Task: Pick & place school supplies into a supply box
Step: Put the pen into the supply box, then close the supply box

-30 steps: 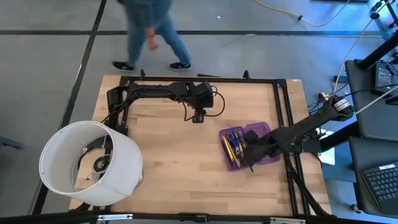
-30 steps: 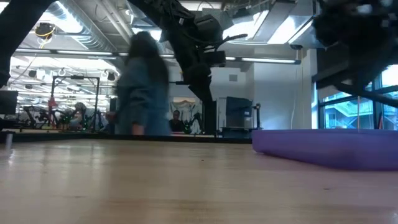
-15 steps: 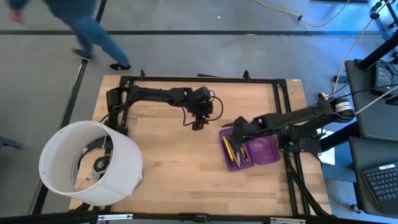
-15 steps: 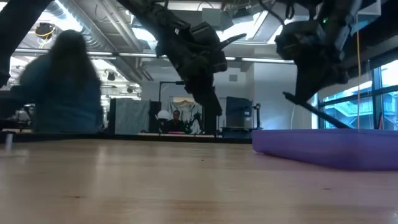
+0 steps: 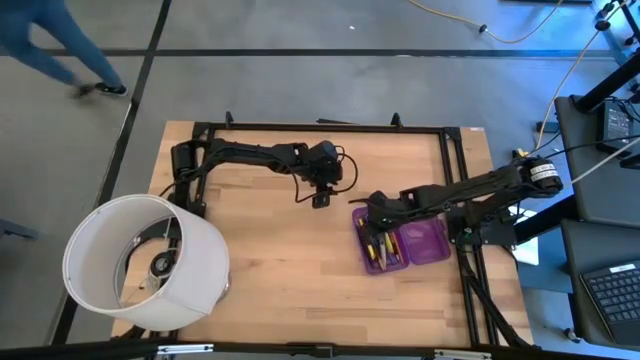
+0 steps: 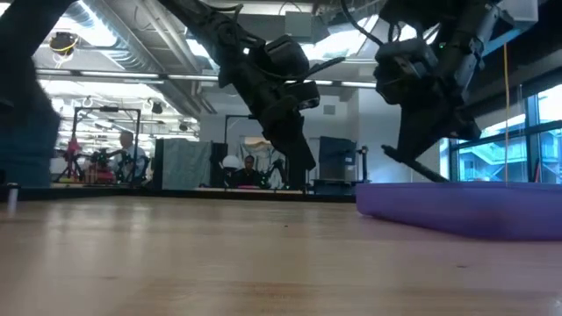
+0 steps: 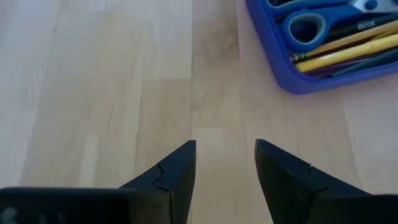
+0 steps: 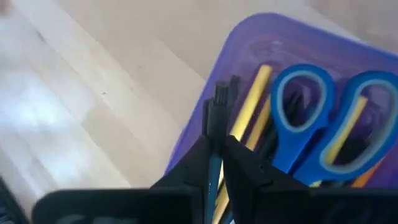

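Note:
The purple supply box [image 5: 428, 243] lies open near the table's right edge, low and wide in the low view [image 6: 465, 209]. It holds yellow pencils [image 8: 249, 106], blue-handled scissors [image 8: 311, 118] and dark pens. My right gripper [image 5: 373, 211] hangs over the box's far-left corner, shut on a thin pen with a black top [image 8: 219, 99]. My left gripper [image 5: 320, 198] hovers open over bare wood left of the box, which shows in the left wrist view [image 7: 292, 81]. My right gripper pinches the thin pen between its two fingers [image 8: 239, 165], below the pen's black top end [image 8: 219, 115]. The fingers come from above, across the pen. The pen [image 6: 423, 167] slants down from the gripper toward the box, its lower end hidden behind the box's wall.
A large white lampshade-like cylinder [image 5: 145, 262] fills the table's near-left corner. A black frame [image 5: 320, 128] runs along the far and right edges. Bare wood lies between the cylinder and the box. A person [image 5: 45, 45] walks on the floor beyond the far-left corner.
My right gripper has moved from over the box's near part toward its far-left corner and come down, with the thin pen slanting below it. My left gripper has edged a little toward the near edge. The person has walked off to the left.

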`<state>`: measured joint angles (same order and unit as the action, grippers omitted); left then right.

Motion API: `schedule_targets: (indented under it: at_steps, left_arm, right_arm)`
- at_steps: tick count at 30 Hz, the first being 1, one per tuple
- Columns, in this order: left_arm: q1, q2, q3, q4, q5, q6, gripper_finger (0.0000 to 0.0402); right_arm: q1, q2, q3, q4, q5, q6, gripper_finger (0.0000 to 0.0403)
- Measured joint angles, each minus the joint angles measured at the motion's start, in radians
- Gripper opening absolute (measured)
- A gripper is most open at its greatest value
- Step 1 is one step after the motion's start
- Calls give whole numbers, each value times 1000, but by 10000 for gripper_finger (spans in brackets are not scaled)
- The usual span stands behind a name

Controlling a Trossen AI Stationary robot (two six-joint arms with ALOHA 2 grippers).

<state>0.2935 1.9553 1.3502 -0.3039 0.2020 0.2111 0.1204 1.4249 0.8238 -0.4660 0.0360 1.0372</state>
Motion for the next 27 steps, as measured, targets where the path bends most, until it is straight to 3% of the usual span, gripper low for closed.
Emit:
schedule_targets:
  at_steps: [3,14,27]
  left_arm:
    - [0,0,0,-6,1,9,157]
    - [-32,0,0,85,2,40,157]
    - [-76,0,0,161,2,34,157]
  right_arm:
    - [0,29,0,-2,53,-3,41]
    - [0,52,0,-9,43,-76,45]
    - [-3,35,0,-31,-111,-90,166]
